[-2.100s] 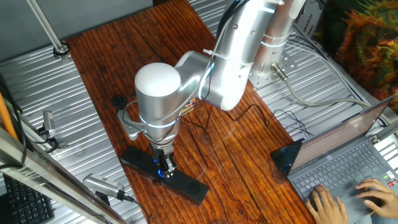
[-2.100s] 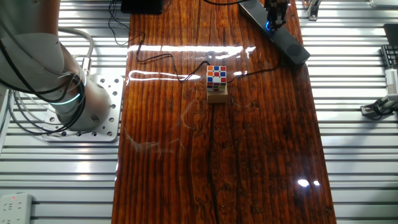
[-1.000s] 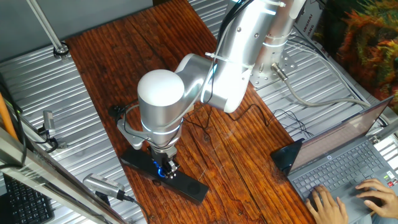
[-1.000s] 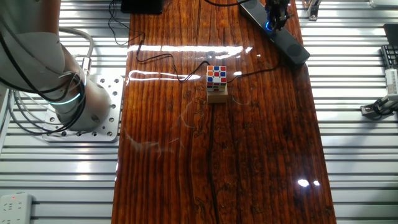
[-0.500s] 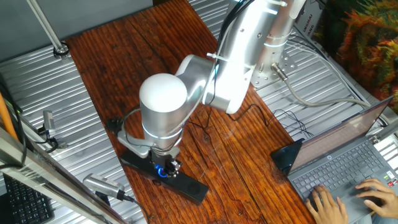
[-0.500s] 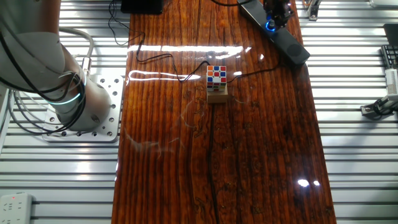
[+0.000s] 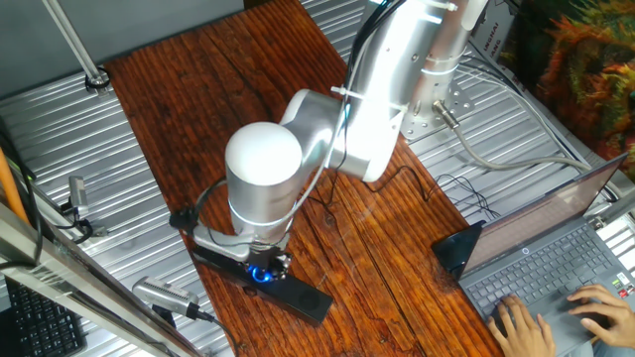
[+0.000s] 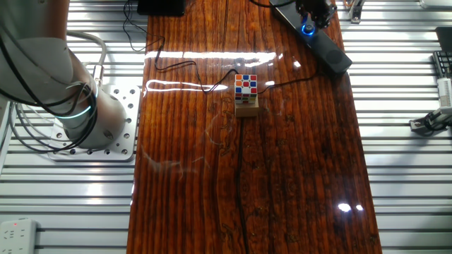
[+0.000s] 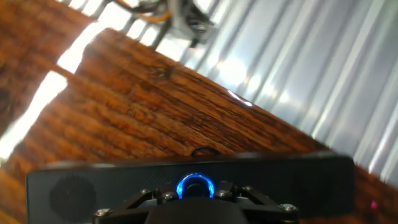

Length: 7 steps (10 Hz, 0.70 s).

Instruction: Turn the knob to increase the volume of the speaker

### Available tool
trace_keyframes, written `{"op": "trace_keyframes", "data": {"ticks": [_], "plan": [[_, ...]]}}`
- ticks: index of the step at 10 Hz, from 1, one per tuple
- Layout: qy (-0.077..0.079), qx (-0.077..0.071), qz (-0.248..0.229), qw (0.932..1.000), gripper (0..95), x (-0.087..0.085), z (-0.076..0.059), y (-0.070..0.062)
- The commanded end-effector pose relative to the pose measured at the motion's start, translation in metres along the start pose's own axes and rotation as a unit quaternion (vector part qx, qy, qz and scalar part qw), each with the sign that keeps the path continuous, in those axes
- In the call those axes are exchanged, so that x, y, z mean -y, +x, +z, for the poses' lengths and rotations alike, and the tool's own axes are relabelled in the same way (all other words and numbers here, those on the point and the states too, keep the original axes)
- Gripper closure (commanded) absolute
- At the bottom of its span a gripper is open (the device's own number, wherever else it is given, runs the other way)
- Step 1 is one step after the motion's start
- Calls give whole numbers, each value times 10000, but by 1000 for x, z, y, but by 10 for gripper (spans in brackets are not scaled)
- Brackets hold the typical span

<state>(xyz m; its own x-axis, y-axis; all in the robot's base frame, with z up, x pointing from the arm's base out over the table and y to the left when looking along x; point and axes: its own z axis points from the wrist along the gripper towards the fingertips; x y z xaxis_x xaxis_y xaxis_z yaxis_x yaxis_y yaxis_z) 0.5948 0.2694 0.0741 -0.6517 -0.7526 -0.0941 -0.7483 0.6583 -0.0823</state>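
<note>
The speaker (image 7: 301, 295) is a long, slim black bar lying near the wooden table's front-left edge. It also shows in the other fixed view (image 8: 329, 50) and across the bottom of the hand view (image 9: 74, 190). The knob (image 7: 260, 275) glows blue at the bar's middle, and its ring also shows in the other fixed view (image 8: 307, 29) and in the hand view (image 9: 195, 185). My gripper (image 7: 264, 266) points straight down onto the knob with its fingers closed around it. In the hand view the gripper (image 9: 195, 194) straddles the blue ring.
A Rubik's cube on a wooden block (image 8: 246, 90) stands mid-table, with a thin black cable (image 8: 191, 79) running past it. A laptop (image 7: 556, 258) with a person's hands on it is at the right. A silver cylinder (image 7: 164, 297) lies off the table's edge beside the speaker.
The hand has turned about its vertical axis over the knob, and its side attachment has swung round toward the front left. The speaker has not shifted. The blue glow shows more.
</note>
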Motion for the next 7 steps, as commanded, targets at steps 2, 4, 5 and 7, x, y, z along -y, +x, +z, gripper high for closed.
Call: {"op": "trace_keyframes", "data": {"ticks": [2, 4, 5, 7], "plan": [[124, 22, -2089, 9779, 380, -1, 0, -1], [157, 38, -2334, 9722, 380, -1, 0, -1], [156, 19, -2378, 9712, 570, -1, 0, -2], [150, -38, -2395, 9708, 570, -1, 0, -2]]}}
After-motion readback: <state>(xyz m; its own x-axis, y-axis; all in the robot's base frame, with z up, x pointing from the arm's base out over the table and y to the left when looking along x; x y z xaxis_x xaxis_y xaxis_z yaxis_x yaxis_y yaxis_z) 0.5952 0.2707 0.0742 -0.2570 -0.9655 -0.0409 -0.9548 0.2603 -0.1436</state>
